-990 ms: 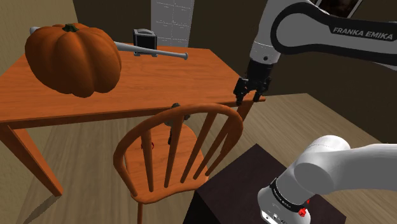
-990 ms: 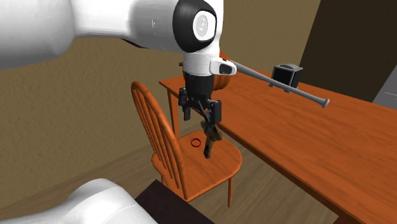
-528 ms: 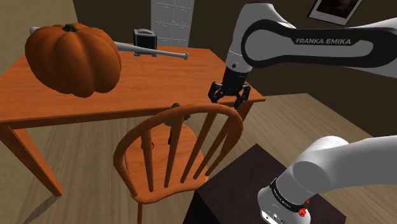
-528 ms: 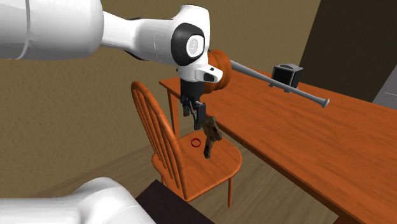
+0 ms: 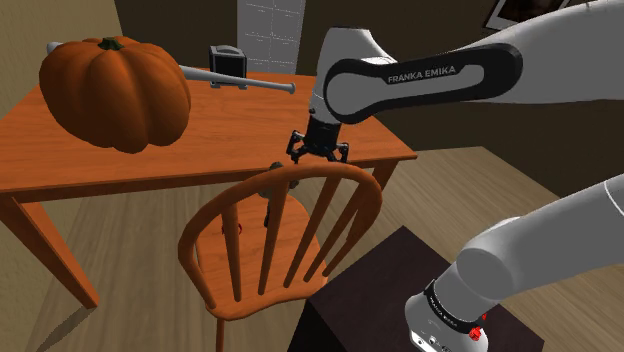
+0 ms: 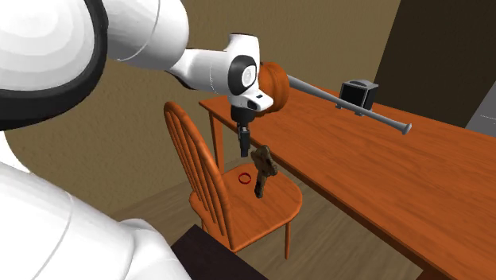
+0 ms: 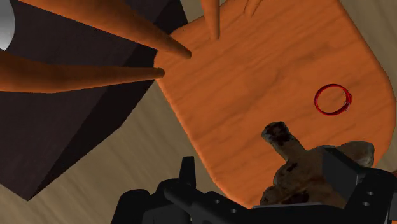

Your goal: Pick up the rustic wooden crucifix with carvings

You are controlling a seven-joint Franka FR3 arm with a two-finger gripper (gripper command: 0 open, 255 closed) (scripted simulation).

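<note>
Approach step: I hold the tool [image 6: 244,148] wide above the crucifix [image 6: 263,169] on the chair seat [image 6: 280,208]. Next move, I judge: centre, descend, close on its shaft.

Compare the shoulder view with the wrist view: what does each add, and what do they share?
Shoulder view adds: the big orange pumpkin, the long grey bat-like rod and the small black box, all on the orange wooden table, plus the white arm.
Wrist view adds: the rough brown carved crucifix in plain sight on the seat, near the open fingers, with the thin red ring lying apart from it.
Shared: the orange wooden spindle-back chair, the dark box stand, the pale wood floor and the black gripper.
</note>
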